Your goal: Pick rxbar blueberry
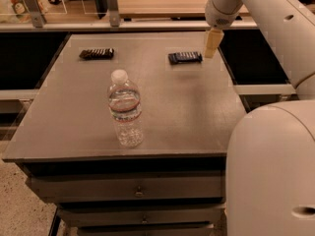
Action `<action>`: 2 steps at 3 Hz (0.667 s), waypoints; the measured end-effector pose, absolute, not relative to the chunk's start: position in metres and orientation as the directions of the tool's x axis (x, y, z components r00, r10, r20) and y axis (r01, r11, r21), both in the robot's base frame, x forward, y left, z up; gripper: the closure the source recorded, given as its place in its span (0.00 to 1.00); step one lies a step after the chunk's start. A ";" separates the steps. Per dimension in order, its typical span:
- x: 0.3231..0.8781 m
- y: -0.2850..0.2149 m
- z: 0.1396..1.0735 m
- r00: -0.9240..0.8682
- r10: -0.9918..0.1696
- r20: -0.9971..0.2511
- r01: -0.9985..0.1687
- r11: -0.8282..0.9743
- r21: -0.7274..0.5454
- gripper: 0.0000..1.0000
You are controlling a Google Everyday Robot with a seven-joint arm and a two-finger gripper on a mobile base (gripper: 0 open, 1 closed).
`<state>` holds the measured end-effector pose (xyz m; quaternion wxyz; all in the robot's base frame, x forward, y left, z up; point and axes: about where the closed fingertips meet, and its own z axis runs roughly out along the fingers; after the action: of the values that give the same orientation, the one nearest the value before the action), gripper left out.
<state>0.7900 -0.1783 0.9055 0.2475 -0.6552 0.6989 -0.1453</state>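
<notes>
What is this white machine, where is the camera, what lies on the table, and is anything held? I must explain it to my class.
The white shape is a robot: its rounded body fills the lower right, and its one arm reaches over the table. The single camera looks down from the robot's side; its exact mount is unknown. The arm ends in a beige end effector, just right of the rxbar blueberry, a dark blue snack bar it should pick. Nothing is seen in it. A brown bar lies far left, and a clear water bottle stands upright nearer the camera.
</notes>
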 end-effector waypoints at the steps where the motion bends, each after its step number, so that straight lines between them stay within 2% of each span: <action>1: 0.793 -0.181 0.894 -0.015 -0.986 -0.163 -0.851 0.098 -0.516 0.02; 2: 0.794 -0.181 0.883 -0.011 -0.985 -0.170 -0.858 0.096 -0.504 0.03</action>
<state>0.7936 -0.1809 0.8830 0.2440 -0.6594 0.6991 -0.1301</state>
